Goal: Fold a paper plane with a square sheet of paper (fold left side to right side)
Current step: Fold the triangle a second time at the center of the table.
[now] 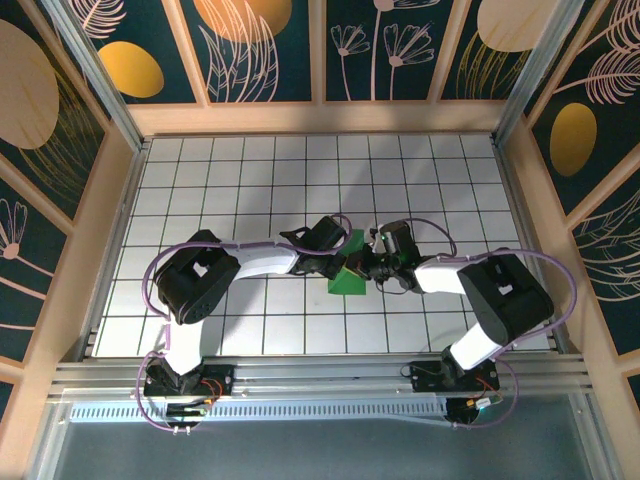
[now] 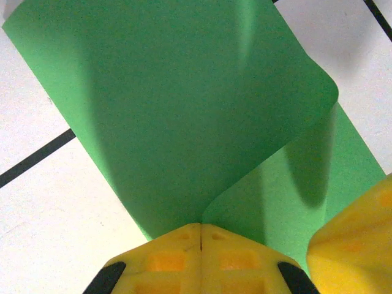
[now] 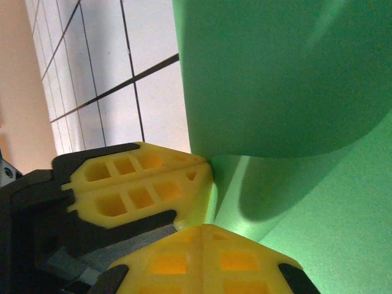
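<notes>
White-gridded desk, centre: square sheet of paper curled over, uncreased. Left tool and right tool both closed, pinching its edge. Risk: uneven pull skews the fold; thin paper slips, springs back.

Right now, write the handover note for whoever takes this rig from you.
Left fingers: shut, pinching an edge of the green sheet and holding it up in a loose curl.
Right fingers: shut, tips at the sheet close beside the left ones; whether they grip the paper cannot be told.
Sheet: middle of the table, one flap arched over the flat part, no crease.
Done: flap lifted over.
Left: lay edge on edge, press the crease, then all later folds of the plane.
</notes>
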{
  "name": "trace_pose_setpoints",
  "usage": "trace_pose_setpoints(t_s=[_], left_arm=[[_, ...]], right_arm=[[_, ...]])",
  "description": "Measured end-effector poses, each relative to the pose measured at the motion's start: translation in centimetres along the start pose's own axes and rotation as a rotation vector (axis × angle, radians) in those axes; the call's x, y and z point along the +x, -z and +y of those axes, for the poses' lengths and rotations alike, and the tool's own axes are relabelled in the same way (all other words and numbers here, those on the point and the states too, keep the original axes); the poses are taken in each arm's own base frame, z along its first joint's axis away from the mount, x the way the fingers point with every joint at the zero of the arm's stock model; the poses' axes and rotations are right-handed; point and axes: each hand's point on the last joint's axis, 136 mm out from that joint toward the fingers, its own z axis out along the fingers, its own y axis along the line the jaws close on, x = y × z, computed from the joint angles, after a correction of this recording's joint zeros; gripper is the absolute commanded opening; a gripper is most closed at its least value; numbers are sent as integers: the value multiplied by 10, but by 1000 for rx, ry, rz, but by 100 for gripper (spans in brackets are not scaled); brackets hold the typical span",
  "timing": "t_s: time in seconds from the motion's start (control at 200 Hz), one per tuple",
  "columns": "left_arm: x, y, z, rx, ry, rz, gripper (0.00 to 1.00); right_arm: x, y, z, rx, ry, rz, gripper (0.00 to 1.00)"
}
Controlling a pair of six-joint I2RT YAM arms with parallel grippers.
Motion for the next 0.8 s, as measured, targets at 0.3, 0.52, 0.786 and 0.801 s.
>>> trace_pose_setpoints(t_s=[0.3, 0.52, 0.786, 0.801], left_arm=[[0, 0, 0, 0, -6, 0, 0], [-1, 0, 0, 0, -7, -1, 0], [-1, 0, 0, 0, -7, -1, 0], [-1, 0, 0, 0, -7, -1, 0]], right_arm=[[3, -4, -7, 22, -5, 14, 0], [3, -5, -13, 56, -1, 15, 0], [5, -5, -22, 96, 1, 25, 0], [5, -5, -22, 98, 0, 27, 0]])
